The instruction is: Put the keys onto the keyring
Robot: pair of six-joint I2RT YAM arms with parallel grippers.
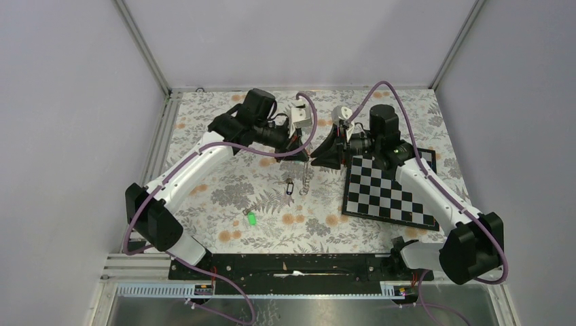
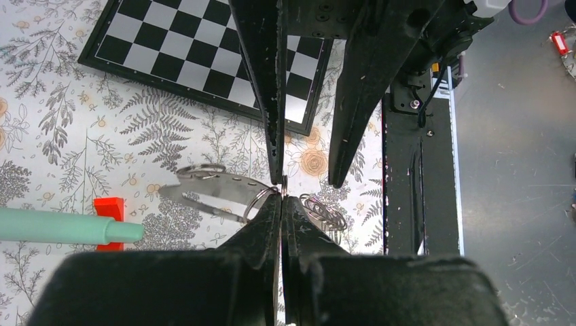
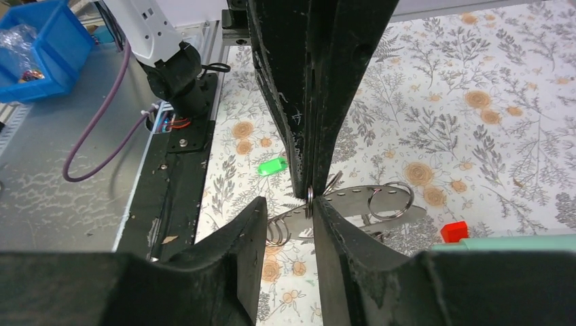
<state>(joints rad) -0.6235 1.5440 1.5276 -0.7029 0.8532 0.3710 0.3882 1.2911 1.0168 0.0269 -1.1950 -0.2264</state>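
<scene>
Pale grey walls (image 1: pixel 292 41) close in a tabletop (image 1: pixel 197 115) covered with a floral print. It is busy enough that small metal parts get lost against it, so trust the wrist views. Farthest left, nearest your bases, the green-headed key (image 1: pixel 251 219) lies loose. The darker key (image 1: pixel 289 187) lies further in, just below where the claws meet. Neither is on the keyring.

Your left claw (image 2: pixel 281 200) is fully closed, pinching a thin wire ring of the keyring (image 2: pixel 210 189), whose flat holed strap hangs out to one side. Your right claw (image 3: pixel 291 212) faces it tip to tip, jaws partly apart, straddling that same ring without visibly gripping it.

I judge the step in hand to be a second hold on the ring. Close the right jaws squarely across the wire, just beside the left tips, and hold the left pinch firm so the ring cannot twist.

Right of all this lies a checkerboard (image 1: pixel 387 193), well apart from the keys.
</scene>
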